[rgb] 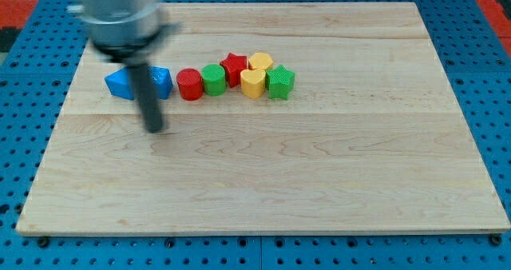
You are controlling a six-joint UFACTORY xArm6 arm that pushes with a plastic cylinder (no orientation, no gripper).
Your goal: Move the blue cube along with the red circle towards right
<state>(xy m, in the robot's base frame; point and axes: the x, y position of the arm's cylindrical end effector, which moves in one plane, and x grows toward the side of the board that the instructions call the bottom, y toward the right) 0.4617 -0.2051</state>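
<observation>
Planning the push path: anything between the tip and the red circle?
Camera view: only bare board between my tip and the red circle; the blue cube sits left of it.

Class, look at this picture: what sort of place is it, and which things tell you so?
Probably a robot test bench in a lab: a wooden board lies on a blue table with rows of holes, small coloured blocks such as the red cylinder sit on it, and my tip touches the board.

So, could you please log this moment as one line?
my tip: below blue cube, apart | red circle: right of cube | push: not begun
</observation>
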